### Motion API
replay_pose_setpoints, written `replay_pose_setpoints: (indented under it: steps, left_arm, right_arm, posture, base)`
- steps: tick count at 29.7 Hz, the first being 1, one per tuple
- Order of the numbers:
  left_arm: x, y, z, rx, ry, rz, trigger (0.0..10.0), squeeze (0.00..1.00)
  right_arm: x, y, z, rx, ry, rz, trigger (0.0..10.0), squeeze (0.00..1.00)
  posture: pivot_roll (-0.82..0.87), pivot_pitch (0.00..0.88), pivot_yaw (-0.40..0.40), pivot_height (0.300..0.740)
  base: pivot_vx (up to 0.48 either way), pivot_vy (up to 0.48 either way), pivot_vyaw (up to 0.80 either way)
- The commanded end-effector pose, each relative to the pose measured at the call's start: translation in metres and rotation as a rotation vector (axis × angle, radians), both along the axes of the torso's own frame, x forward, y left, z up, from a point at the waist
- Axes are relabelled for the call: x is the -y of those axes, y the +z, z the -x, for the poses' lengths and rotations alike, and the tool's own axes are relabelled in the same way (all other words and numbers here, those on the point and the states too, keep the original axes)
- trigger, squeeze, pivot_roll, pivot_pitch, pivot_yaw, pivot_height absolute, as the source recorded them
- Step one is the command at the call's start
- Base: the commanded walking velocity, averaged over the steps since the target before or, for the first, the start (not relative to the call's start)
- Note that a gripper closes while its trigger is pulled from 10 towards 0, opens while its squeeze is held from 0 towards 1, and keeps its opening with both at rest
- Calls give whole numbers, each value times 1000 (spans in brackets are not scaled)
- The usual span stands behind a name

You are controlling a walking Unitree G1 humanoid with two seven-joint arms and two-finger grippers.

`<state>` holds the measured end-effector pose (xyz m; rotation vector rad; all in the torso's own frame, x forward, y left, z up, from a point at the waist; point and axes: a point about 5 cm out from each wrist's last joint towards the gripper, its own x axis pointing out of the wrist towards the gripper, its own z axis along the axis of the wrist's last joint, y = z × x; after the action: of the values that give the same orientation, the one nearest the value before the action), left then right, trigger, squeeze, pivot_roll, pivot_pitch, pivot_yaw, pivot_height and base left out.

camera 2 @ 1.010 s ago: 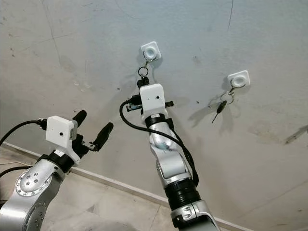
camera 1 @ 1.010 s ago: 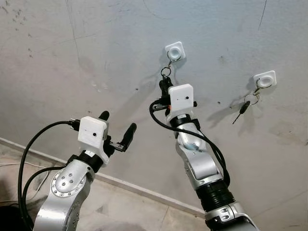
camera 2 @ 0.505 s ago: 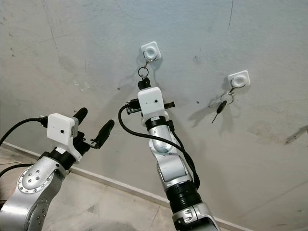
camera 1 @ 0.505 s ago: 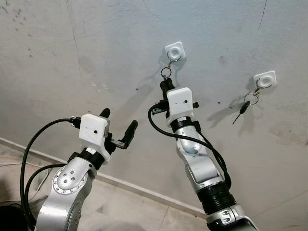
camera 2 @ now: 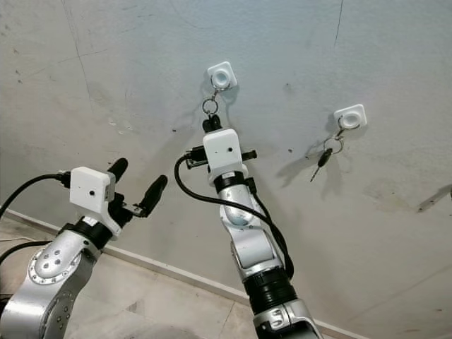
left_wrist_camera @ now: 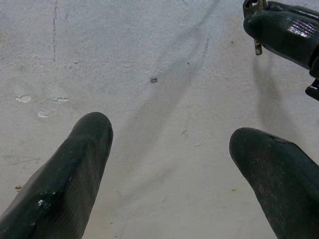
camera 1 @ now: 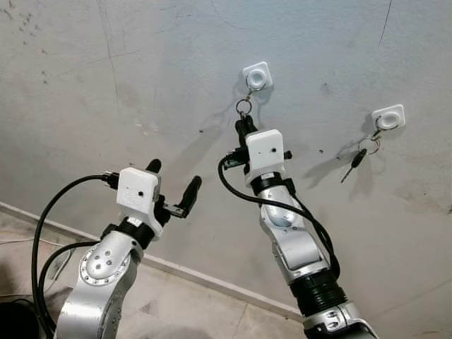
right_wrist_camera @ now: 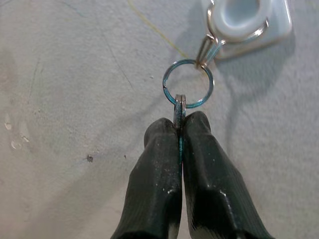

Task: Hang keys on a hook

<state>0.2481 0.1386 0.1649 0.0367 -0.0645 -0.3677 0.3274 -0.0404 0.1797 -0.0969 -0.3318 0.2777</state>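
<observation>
My right end effector (right_wrist_camera: 180, 122) has lowered slightly below the hook (right_wrist_camera: 247, 17), still clamped on the key (right_wrist_camera: 180, 105); its ring (right_wrist_camera: 188, 83) hangs there, so release comes next.

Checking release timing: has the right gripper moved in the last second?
Yes: the right gripper, shut on the key, slid slightly down from the hook.

Bare, unfinished room in a home, possibly an entry or utility corner

A rough grey plaster wall (camera 1: 141, 70) is showing cracks, stains and chipped spots, meeting a pale tiled floor (camera 1: 183, 304) along a plain skirting strip (camera 1: 198, 275). Two white stick-on hooks (camera 1: 257, 74) are sitting on the wall, one (camera 1: 389, 116) carrying a hanging key (camera 1: 355, 162).
</observation>
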Motion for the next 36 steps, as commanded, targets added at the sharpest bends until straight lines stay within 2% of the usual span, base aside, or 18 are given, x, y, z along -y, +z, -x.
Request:
replay_pose_setpoints:
  steps: [1, 2, 8, 9, 10, 14, 16, 17, 21, 22, 23, 24, 26, 29, 30, 32, 34, 36]
  left_arm:
    - [4, -4, 0, -15, -10, -3, 10000, 0]
    - [4, -5, 0, -17, -6, 0, 10000, 0]
    - [5, -5, 0, -18, -4, 7, 10000, 0]
    - [5, -5, 0, -18, -3, 7, 10000, 0]
    - [5, -5, 0, -17, -3, 8, 10000, 0]
    - [5, -5, 0, -14, -2, 9, 10000, 0]
    - [5, -5, 0, -12, -2, 10, 10000, 0]
    - [5, -5, 0, -12, -2, 10, 10000, 0]
    - [6, -5, -1, -11, -4, 12, 10000, 0]
    - [6, -5, -1, -11, -6, 13, 10000, 0]
    - [6, -5, -1, -11, -6, 13, 10000, 0]
    - [6, -5, -1, -12, -8, 13, 10000, 0]
    - [7, -5, -1, -12, -10, 12, 10000, 0]
    - [7, -5, -1, -13, -11, 12, 10000, 0]
    - [7, -5, -1, -13, -11, 12, 10000, 0]
    - [7, -5, -1, -13, -13, 13, 10000, 0]
    - [8, -5, -1, -13, -15, 14, 10000, 0]
    - [8, -5, -1, -13, -16, 15, 10000, 0]
  right_arm:
    - [-1, -19, 0, -118, 19, 7, 10000, 0]
    - [0, -22, 0, -137, 26, 4, 10000, 1000]
    - [1, -26, -2, -184, 32, -10, 10000, 1000]
    - [2, -26, -2, -184, 34, -11, 10000, 902]
    - [2, -25, -2, -170, 31, 4, 10000, 0]
    - [2, -20, -3, -109, 18, 90, 10000, 0]
    - [3, -16, -3, -46, -12, 159, 10000, 0]
    - [3, -16, -3, -46, -12, 159, 10000, 0]
    - [4, -12, -6, -44, -12, 129, 10000, 0]
    - [1, -11, -6, -80, 23, 55, 10000, 0]
    - [1, -11, -6, -80, 23, 55, 10000, 0]
    - [-1, -11, -6, -113, 53, -13, 10000, 0]
    - [-2, -10, -6, -119, 60, -30, 10000, 0]
    - [-3, -6, -4, 6, 28, 170, 10000, 0]
    - [-3, -6, -4, 24, 13, 199, 10000, 0]
    - [-3, -10, -6, -77, 30, 61, 10000, 0]
    - [-3, -12, -7, -135, 52, -32, 10000, 0]
    - [-2, -11, -7, -132, 61, -28, 10000, 0]
  posture:
    - [276, 66, -163, 740]
    - [272, 61, -168, 740]
    - [270, 59, -172, 740]
    - [271, 59, -174, 740]
    - [271, 57, -174, 740]
    - [271, 56, -175, 740]
    - [271, 56, -175, 740]
    - [271, 56, -175, 740]
    - [270, 51, -175, 740]
    - [270, 51, -175, 740]
    - [270, 51, -175, 740]
    - [270, 51, -175, 740]
    - [270, 52, -176, 740]
    - [270, 52, -176, 740]
    - [270, 52, -176, 740]
    - [270, 52, -176, 740]
    - [267, 57, -173, 740]
    - [267, 57, -173, 740]
  base:
    - [0, 0, 0]
    - [0, 0, 0]
    - [0, 0, 0]
    - [0, 0, 0]
    - [0, 0, 0]
    - [0, 0, 0]
    - [0, 0, 0]
    - [0, 0, 0]
    - [0, 0, 0]
    - [0, 0, 0]
    - [0, 0, 0]
    - [0, 0, 0]
    - [0, 0, 0]
    - [0, 0, 0]
    - [0, 0, 0]
    - [0, 0, 0]
    - [0, 0, 0]
    - [0, 0, 0]
